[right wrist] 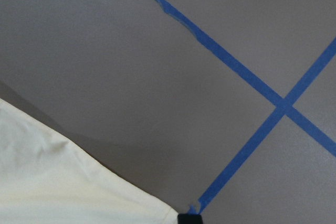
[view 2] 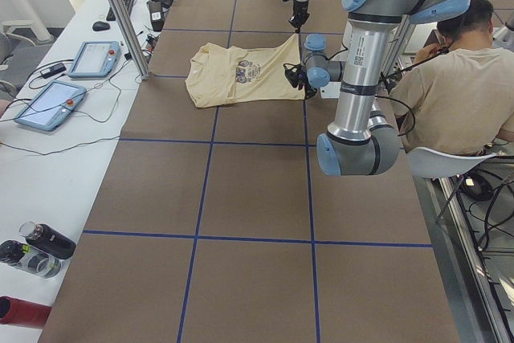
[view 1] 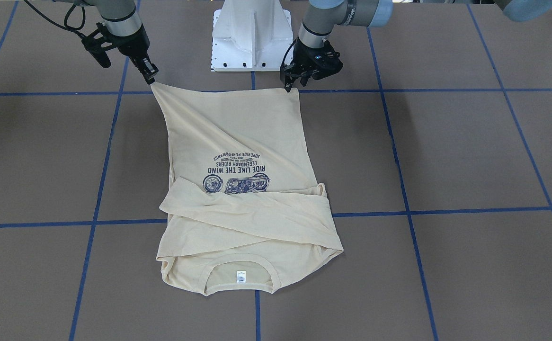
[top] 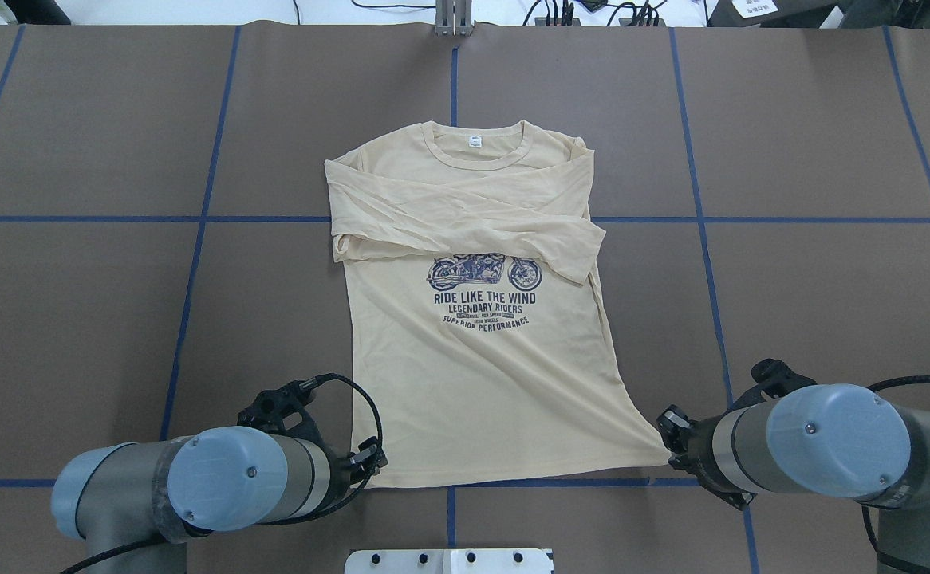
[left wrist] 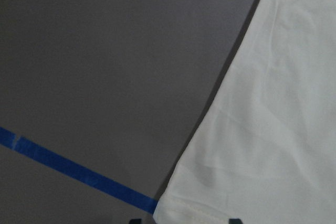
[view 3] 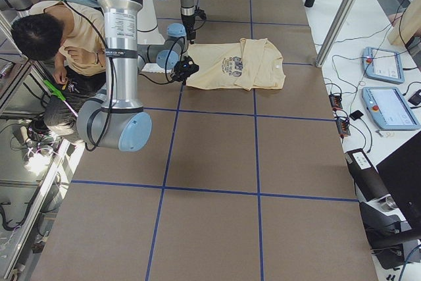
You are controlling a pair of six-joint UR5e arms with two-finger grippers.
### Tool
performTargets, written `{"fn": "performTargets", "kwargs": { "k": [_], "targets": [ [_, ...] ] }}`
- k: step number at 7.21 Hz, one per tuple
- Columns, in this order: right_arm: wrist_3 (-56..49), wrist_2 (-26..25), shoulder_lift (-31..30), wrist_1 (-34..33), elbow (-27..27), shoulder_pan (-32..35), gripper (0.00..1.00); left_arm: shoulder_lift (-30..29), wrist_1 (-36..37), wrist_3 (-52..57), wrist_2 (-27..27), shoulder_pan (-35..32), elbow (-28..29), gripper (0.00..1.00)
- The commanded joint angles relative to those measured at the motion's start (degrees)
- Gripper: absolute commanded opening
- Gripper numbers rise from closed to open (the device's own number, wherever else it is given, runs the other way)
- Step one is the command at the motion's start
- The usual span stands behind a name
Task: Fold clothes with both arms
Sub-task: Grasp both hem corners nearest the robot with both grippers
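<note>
Two claws meet the near hem of my pale cream-yellow long-sleeved knit shirt point(top: 481, 375). My left claw point(view 1: 291, 84) stands apart, its fingers straddling the flat left hem corner. The shirt lies print-up on the brown worktop point(top: 792, 279), sleeves crossed over the chest. My right claw point(view 1: 151, 76) is clamped on the right corner, drawing it to a point.

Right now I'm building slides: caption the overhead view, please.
Folding a cream shirt: right end effector pinches one hem corner, left end effector sits at the other.
</note>
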Motion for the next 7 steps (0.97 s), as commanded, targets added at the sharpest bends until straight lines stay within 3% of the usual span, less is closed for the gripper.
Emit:
{"fn": "performTargets", "kwargs": {
  "k": [1, 7],
  "targets": [
    [0.00, -0.11, 0.02, 0.00, 0.01, -0.23, 0.00, -0.07, 0.00, 0.00, -0.05, 0.01, 0.36, 0.60],
    [0.00, -0.11, 0.02, 0.00, 0.09, -0.24, 0.00, -0.33, -0.26, 0.00, -0.05, 0.10, 1.76, 0.57]
  ]
}}
